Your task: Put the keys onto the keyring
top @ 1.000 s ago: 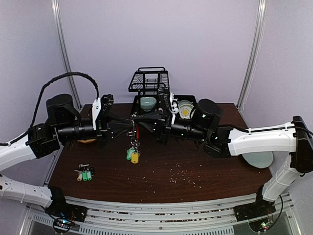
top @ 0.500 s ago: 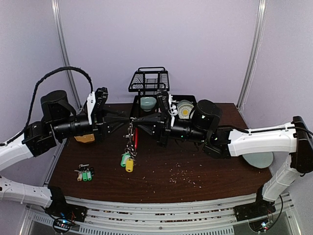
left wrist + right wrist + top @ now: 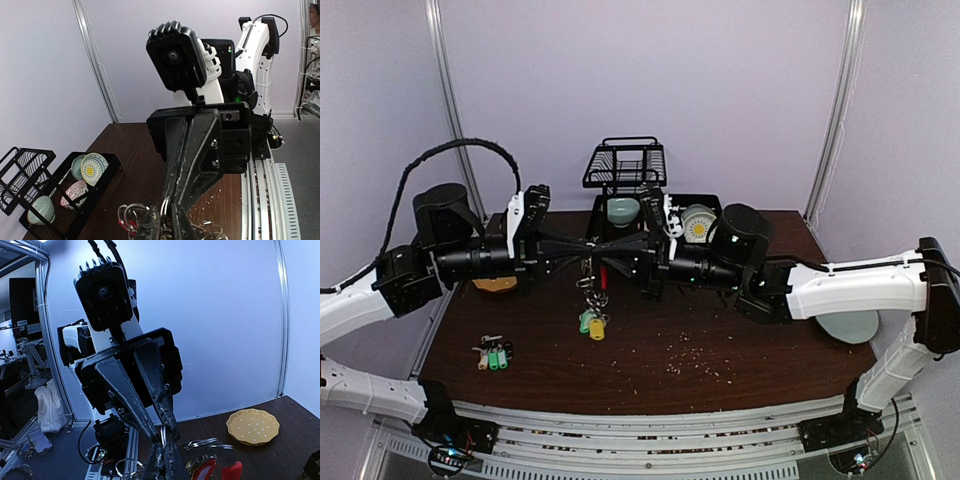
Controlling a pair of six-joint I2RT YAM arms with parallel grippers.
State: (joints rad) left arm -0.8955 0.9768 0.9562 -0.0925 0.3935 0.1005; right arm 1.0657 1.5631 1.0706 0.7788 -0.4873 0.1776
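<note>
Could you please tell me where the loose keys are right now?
In the top view, the loose keys lie on the table near its near-left corner, left of the hanging keyring.

We find a robotics lab test cell: plain partition panels on aluminium posts enclose a brown table fronted by slotted metal rails; beyond the booth, the right wrist view shows further equipment and loose cables
</note>
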